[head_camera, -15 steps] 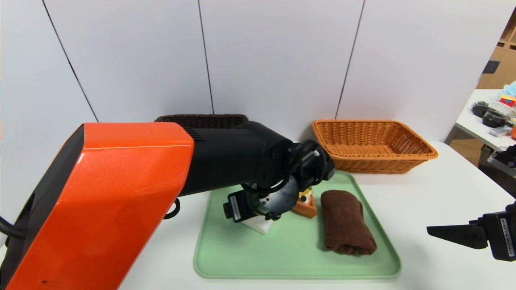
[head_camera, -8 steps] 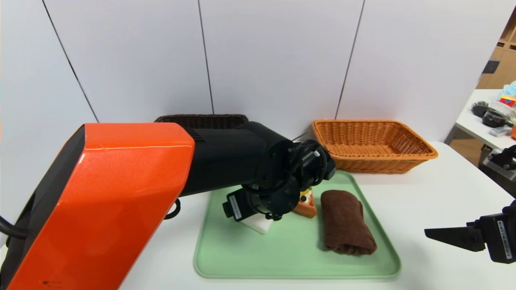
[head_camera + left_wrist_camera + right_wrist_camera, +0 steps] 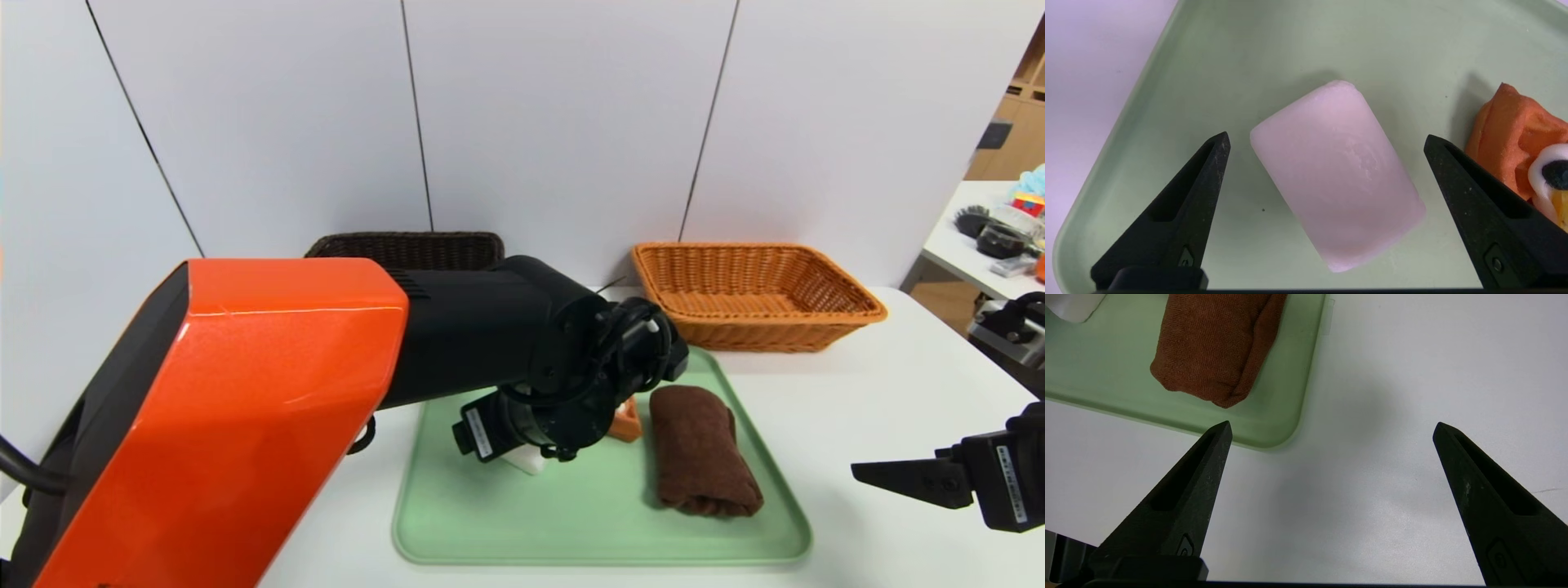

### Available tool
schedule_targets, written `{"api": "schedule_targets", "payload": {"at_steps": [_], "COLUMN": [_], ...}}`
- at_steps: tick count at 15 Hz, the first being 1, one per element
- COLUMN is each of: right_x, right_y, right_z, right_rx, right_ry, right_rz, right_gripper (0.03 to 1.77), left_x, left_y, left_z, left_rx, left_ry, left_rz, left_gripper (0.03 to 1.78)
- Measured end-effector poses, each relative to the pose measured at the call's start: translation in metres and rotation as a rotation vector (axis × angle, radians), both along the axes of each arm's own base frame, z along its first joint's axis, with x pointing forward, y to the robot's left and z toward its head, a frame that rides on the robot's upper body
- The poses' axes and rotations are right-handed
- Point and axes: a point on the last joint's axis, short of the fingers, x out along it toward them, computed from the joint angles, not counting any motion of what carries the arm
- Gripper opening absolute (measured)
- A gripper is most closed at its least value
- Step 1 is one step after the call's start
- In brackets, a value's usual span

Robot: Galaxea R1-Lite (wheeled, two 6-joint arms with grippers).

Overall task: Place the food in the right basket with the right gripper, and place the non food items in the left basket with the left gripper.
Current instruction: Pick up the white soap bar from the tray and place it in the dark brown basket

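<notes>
On the green tray [image 3: 1229, 49] lies the white soap-like block [image 3: 1335, 175], and my left gripper [image 3: 1326, 136] hangs open just above it, one finger on each side without touching. The orange pastry [image 3: 1506, 143] sits close outside one finger. In the head view my left wrist covers most of the block [image 3: 526, 461] and the pastry [image 3: 627, 425]. The rolled brown towel [image 3: 702, 449] lies on the tray's right part. My right gripper [image 3: 865, 470] hovers open and empty over the bare table, right of the tray. The dark left basket [image 3: 408, 245] and the orange-tan right basket [image 3: 759, 294] stand behind.
My orange and black left arm fills the left foreground of the head view and hides part of the dark basket. A side table [image 3: 980, 245] with clutter stands at the far right. White wall panels rise close behind the baskets.
My left wrist now hides more of the block and the pastry. The right gripper has drifted slightly left.
</notes>
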Motion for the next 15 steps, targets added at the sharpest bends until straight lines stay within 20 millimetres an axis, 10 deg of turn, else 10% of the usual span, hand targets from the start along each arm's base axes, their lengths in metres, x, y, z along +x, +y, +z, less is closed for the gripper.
{"api": "schedule_targets", "payload": {"at_steps": [7,11,15], "right_x": [0.001,0.002,0.004], "right_y": [0.000,0.001,0.001], "right_z": [-0.001,-0.002,-0.001], "right_rx": [0.000,-0.001,-0.001], "right_ry": [0.004,0.011,0.010], "right_rz": [0.002,0.002,0.002], "right_gripper": [1.70,1.70,1.70], "left_x": [-0.009,-0.009,-0.008], "left_y": [-0.009,-0.009,-0.008], "left_z": [-0.009,-0.011,-0.013], "left_rx": [0.013,0.013,0.018], "left_ry": [0.016,0.021,0.024], "left_rz": [-0.012,0.000,0.004], "left_gripper": [1.66,1.05,0.97]}}
